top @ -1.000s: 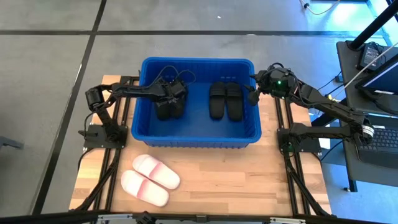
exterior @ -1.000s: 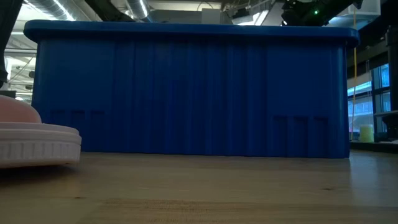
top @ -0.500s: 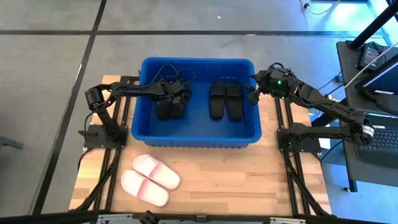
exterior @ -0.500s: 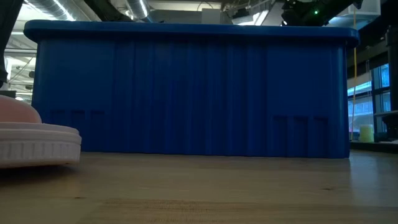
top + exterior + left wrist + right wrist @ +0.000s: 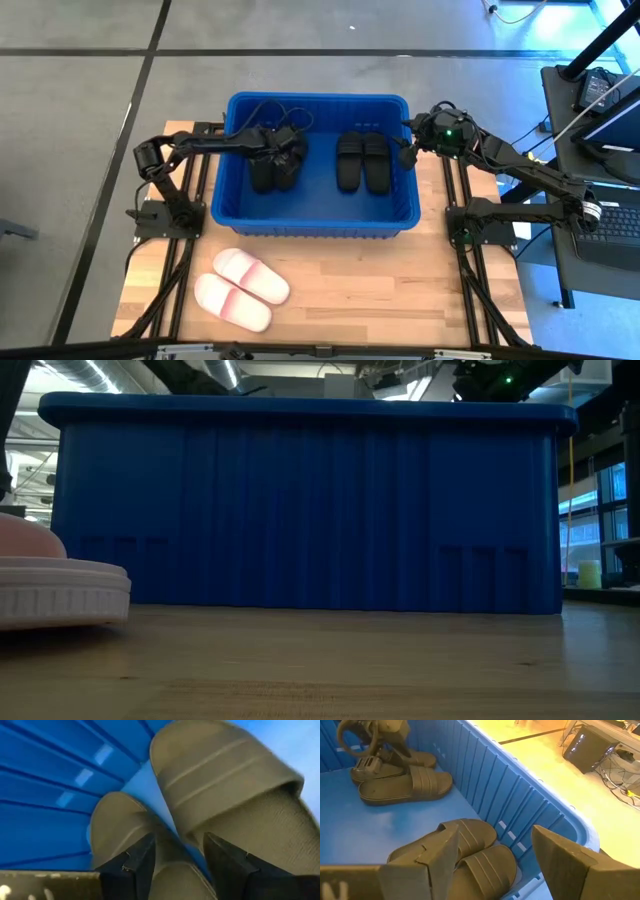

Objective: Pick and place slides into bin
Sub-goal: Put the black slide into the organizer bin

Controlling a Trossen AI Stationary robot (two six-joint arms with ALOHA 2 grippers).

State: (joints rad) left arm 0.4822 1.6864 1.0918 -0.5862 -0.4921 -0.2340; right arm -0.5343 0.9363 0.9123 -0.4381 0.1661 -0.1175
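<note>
Black slides (image 5: 273,165) lying in blue bin (image 5: 318,229) directly under left gripper (image 5: 285,152), fingers parted above the gap between them, likely just released. Right gripper (image 5: 408,152) open, empty, over bin rim. White slides (image 5: 240,287) outside, close together.

Two dark jointed arms, looped black cables, green indicator light, angular black fingers (image 5: 432,855)

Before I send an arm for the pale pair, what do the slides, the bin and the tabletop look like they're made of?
Pale slides: probably soft moulded foam or rubber, matte, with a ribbed sole edge in the low view. Black slides: apparently the same, matte, ridged straps. Bin: rigid blue plastic, slightly glossy, ribbed walls. Tabletop: light wood, visible grain and plank seams.
</note>
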